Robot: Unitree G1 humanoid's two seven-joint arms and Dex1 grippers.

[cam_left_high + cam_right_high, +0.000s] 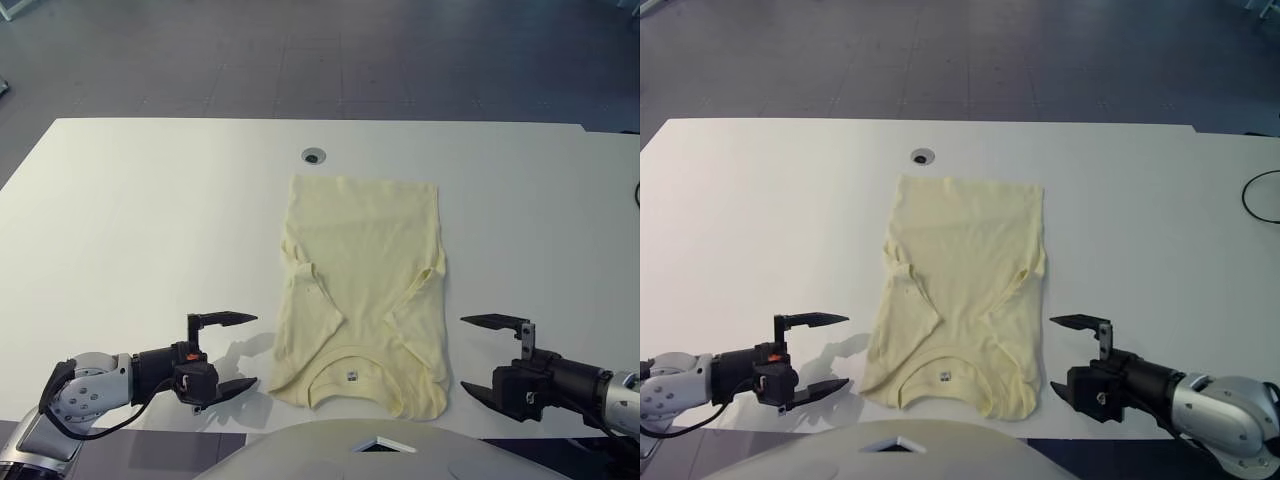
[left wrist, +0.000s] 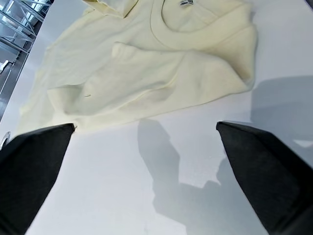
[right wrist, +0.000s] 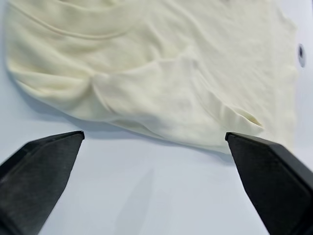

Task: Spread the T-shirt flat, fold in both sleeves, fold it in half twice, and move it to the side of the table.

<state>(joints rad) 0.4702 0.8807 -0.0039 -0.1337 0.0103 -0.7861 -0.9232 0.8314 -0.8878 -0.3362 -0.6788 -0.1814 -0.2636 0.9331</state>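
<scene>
Pale yellow T-shirt (image 1: 365, 290): lying flat on the white table (image 1: 150, 220), about mid-width, hem toward the far side, held by neither gripper
Sleeves (image 1: 305, 278): both turned in over the body, so the shirt makes one long narrow panel
Collar (image 1: 350, 378): at the end nearest the robot, close to the table's near edge, with a small label inside it
Left gripper (image 1: 255, 350): low over the table, just beside the shirt's near left corner and clear of the cloth; fingers spread wide, one above the other, nothing between them
Right gripper (image 1: 463, 352): just beside the near right corner, also clear of the cloth; fingers equally wide apart and empty
Round hole (image 1: 314, 156): in the tabletop, just beyond the hem's left corner
Dark cable (image 1: 1260, 195): looped at the table's right edge, well apart from the shirt
</scene>
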